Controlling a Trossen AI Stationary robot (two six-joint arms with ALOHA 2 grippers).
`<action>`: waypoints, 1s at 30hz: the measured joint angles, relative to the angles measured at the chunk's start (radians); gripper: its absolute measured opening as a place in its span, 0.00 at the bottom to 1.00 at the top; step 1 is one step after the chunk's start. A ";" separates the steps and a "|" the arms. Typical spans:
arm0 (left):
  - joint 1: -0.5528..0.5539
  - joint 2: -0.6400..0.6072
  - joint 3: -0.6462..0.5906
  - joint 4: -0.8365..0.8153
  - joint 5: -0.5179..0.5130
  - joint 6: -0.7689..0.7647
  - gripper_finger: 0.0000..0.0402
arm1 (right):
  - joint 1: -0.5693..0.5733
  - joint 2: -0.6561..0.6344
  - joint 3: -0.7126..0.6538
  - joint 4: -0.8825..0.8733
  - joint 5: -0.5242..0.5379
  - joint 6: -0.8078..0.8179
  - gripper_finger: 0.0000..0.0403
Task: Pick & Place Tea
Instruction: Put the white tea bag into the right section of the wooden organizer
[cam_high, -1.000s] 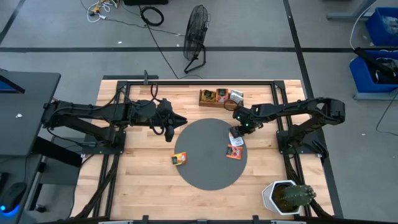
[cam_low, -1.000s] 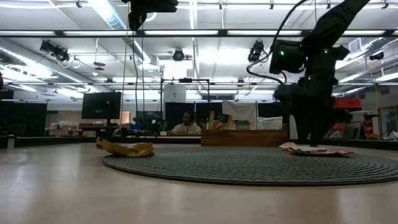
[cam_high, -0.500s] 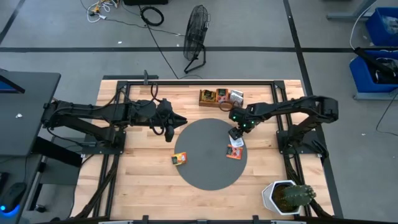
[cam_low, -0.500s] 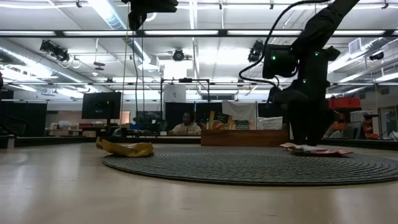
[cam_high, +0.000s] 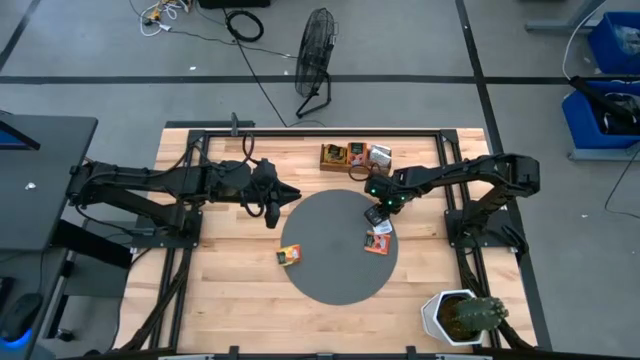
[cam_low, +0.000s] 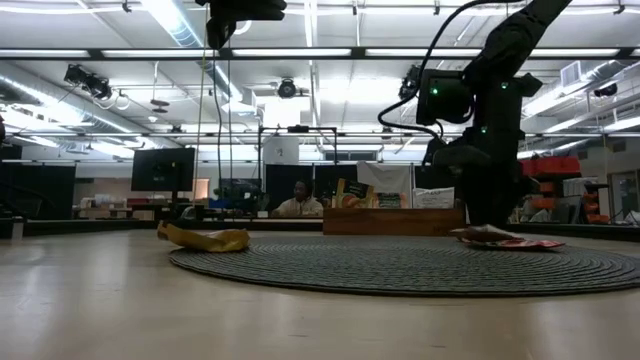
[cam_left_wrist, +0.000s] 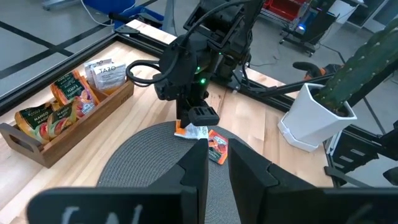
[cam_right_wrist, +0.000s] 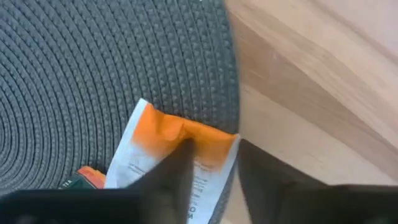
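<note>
- The right end effector (cam_high: 374, 213) points down over the right side of the round grey mat (cam_high: 330, 275).
- Just under it lies a white tea bag with an orange top (cam_right_wrist: 180, 158), right at the mat's edge by the bare wood.
- In the right wrist view its two dark fingers (cam_right_wrist: 171, 171) sit a little apart, the left one over that tea bag and the right one just past its right edge. I cannot tell if they have hold of it.
- An orange-red tea bag (cam_high: 375, 244) lies flat on the mat, touching the white one, a bit nearer the front of the table (cam_high: 230, 300).
- One more orange tea bag (cam_high: 288, 256) lies on the left side of the mat, well apart from those two.
- More tea bags stand in the brown wooden tray (cam_high: 352, 157) at the back of the table, behind the mat.
- The left end effector (cam_high: 270, 205) waits over the bare wood, just left of the mat. Its fingers (cam_left_wrist: 196, 168) are a little apart and hold nothing.
- A white pot with a green cactus (cam_high: 462, 315) stands at the front right corner of the table.
- A black fan (cam_high: 315, 60) stands on the floor behind the table.
- A person (cam_low: 298, 202) sits far off in the room in the low view.
</note>
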 joint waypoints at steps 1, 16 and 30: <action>0.000 0.000 0.000 0.000 0.000 0.001 0.16 | 0.000 0.000 0.000 0.001 0.000 0.000 0.25; 0.000 0.000 0.000 -0.008 -0.009 0.003 0.16 | -0.002 -0.090 -0.005 -0.014 -0.017 -0.003 0.00; 0.000 0.001 0.000 0.022 -0.050 0.123 0.16 | -0.005 -0.287 -0.004 0.405 -0.027 0.372 0.00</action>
